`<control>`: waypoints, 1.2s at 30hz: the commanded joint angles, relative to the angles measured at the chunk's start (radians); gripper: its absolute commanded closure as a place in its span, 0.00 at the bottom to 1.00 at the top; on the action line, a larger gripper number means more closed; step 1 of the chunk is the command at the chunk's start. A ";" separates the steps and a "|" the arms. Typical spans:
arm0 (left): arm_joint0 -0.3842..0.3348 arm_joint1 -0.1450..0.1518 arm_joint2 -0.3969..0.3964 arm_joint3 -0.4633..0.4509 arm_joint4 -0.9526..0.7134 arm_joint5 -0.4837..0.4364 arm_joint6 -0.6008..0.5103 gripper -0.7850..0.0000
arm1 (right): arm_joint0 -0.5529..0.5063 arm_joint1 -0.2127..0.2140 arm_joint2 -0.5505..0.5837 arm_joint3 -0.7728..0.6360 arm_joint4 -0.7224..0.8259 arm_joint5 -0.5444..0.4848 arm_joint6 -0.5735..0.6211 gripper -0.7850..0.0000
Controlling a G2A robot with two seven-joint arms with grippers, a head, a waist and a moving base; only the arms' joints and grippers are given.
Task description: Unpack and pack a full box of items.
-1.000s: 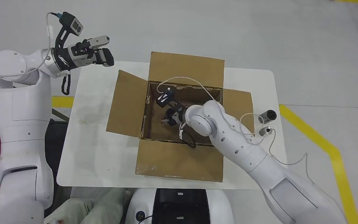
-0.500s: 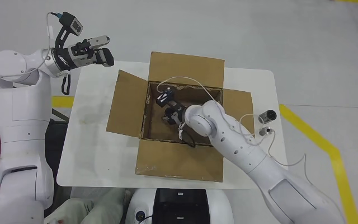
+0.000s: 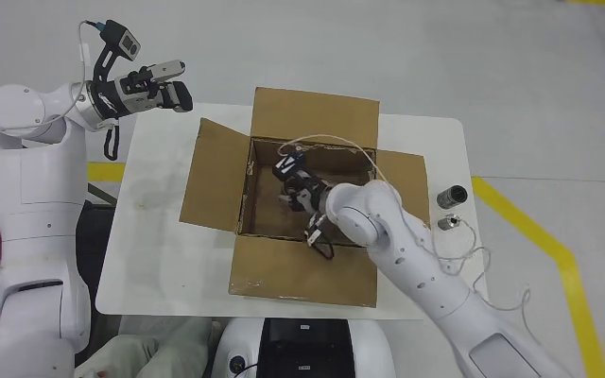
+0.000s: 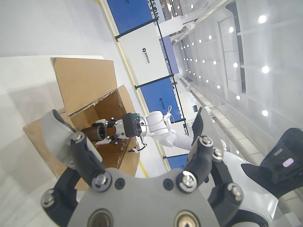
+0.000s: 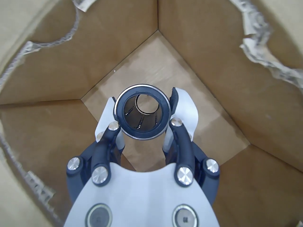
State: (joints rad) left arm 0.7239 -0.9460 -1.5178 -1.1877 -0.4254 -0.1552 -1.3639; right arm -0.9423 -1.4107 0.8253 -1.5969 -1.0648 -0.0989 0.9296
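Note:
An open cardboard box (image 3: 317, 106) stands in the middle of the white table (image 3: 156, 246). My right gripper (image 3: 289, 195) is inside the box, shut on a dark metal cylinder with a hollow bore (image 5: 142, 112). The cylinder hangs above the bare box floor (image 5: 165, 72), its open end facing the wrist camera. From the left wrist view the same cylinder (image 4: 94, 133) shows at the box opening (image 4: 82, 81). My left gripper (image 3: 175, 85) is held up off the table's far left corner, open and holding nothing (image 4: 126, 119).
Two small metal cylinders (image 3: 453, 197) (image 3: 451, 223) lie on the table right of the box. The box flaps (image 3: 210, 175) are folded out on all sides. A white cable (image 3: 331, 140) loops over the box's back part.
My right wrist has shifted slightly to the right inside the box with the cylinder now gripped, and its elbow has swung right. The left arm has kept still.

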 commanded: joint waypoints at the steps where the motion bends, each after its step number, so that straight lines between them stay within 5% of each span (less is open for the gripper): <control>1: 0.000 0.000 0.000 0.000 0.000 0.000 0.000 0.00 | -0.032 0.009 0.025 -0.054 -0.019 0.004 0.004 1.00; 20: 0.000 0.000 0.000 0.000 0.000 0.000 0.000 0.00 | -0.353 0.078 0.254 -0.462 -0.178 0.043 -0.006 1.00; 36: 0.000 0.000 0.000 0.000 0.000 0.000 0.000 0.00 | -0.460 0.093 0.293 -0.557 -0.191 0.018 -0.040 1.00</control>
State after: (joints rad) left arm 0.7239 -0.9460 -1.5178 -1.1877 -0.4254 -0.1552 -1.3639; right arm -1.4020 -1.3181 1.1182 -2.1536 -1.2559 -0.0809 0.8893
